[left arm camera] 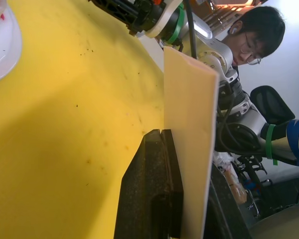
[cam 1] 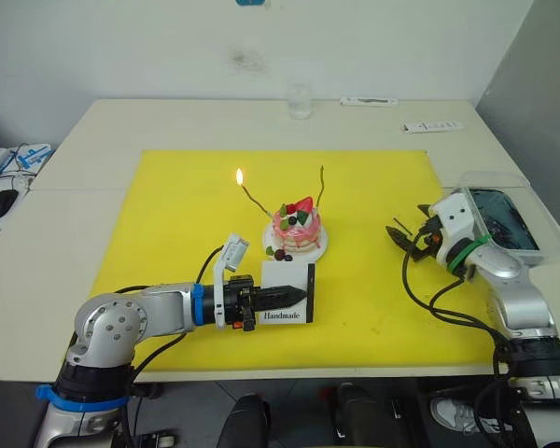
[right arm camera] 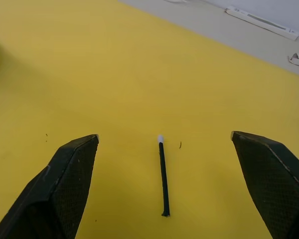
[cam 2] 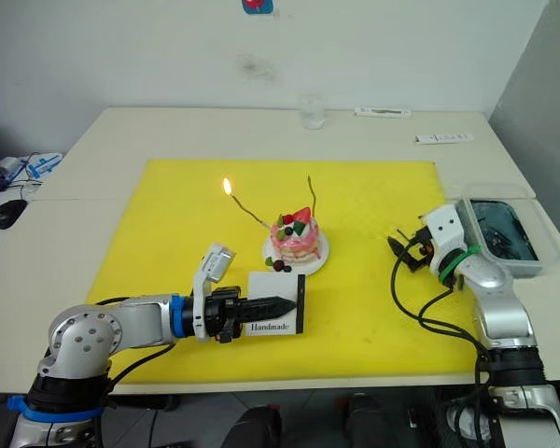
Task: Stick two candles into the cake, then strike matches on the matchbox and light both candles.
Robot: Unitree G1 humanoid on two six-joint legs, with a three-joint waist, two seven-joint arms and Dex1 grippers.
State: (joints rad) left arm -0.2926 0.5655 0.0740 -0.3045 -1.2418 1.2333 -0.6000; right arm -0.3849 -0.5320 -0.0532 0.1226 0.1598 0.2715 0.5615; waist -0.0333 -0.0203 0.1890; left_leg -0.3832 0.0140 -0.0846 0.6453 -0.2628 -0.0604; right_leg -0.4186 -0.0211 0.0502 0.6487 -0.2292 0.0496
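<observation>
White matchbox (cam 1: 287, 294) (edge-on, half hidden) in left tool (cam 1: 294, 298).

My left claw (cam 2: 278, 305) grips the upright matchbox (cam 2: 276, 305); just beyond it sits the cake (cam 2: 295, 238), one candle (cam 2: 245, 206) aflame, my right claw (cam 2: 399, 250) spread open.
</observation>
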